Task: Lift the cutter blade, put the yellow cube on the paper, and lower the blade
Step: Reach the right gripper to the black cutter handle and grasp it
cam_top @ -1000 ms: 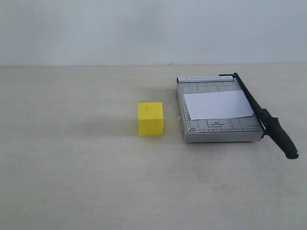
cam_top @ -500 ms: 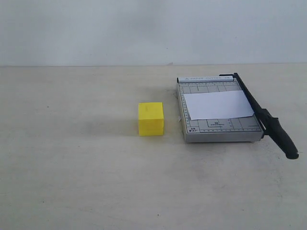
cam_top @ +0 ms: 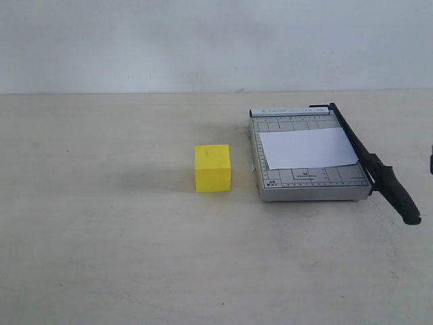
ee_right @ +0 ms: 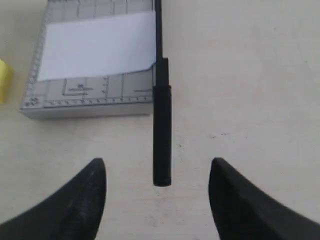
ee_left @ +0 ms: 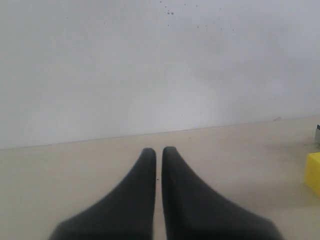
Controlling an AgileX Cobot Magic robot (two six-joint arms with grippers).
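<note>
Right gripper (ee_right: 156,162): fingers spread wide, nothing held. The right wrist view shows the handle end of the cutter blade (cam_top: 379,179) lying on the table line between my two fingers, untouched.

Left gripper (ee_left: 158,150): fingers drawn together with only a thin slit between them, nothing held. It points at the wall (ee_left: 150,65) over bare table (cam_top: 101,237).

Grey base (cam_top: 311,177): sits far right on the table and carries one item, the paper (cam_top: 308,149).

Blade: down, lying along the right edge of the base. Its thick handle overhangs the near edge.

Paper: flat on the middle of the base, right edge meeting the blade. Grid markings show along its far and near sides.

Yellow cube (cam_top: 213,168): stands on the table left of the base, near it but apart. Not on the paper.

View notes:
- Only the exterior view shows the whole cube and the gap to the base.
- Each wrist view catches just a yellow sliver at its frame edge.
- The right wrist view shows the paper's near right corner, slightly lifted beside the blade.
</note>
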